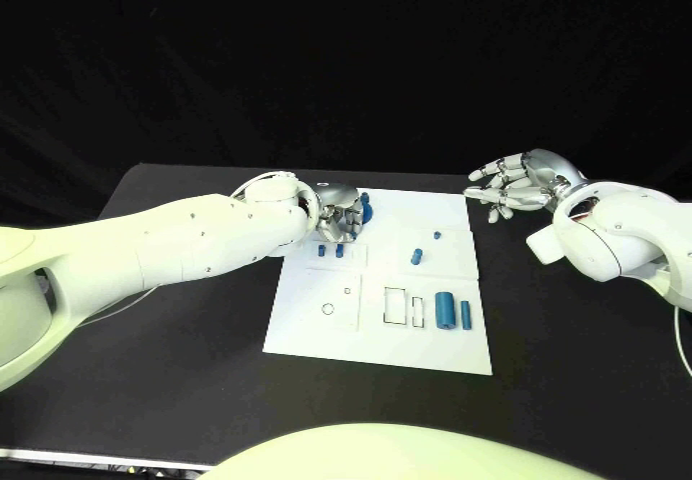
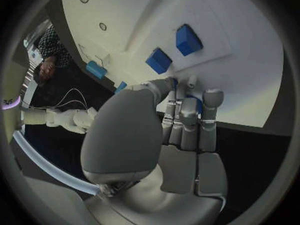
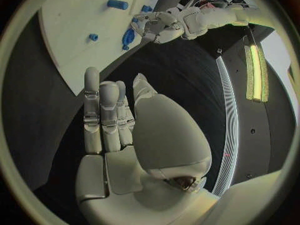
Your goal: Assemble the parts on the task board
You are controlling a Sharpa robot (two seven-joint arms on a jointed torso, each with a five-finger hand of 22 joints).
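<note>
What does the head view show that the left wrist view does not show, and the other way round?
Head view alone: the right hand, raised with fingers apart and holding nothing, off the far right corner of the task board; also the long blue part lying in the board's near right area.

Left wrist view alone: the left hand's fingertips close together on a blue part at the board's edge, and two blue blocks seen from close by.

Both: the left hand over the board's far left corner, and the white board itself.
</note>
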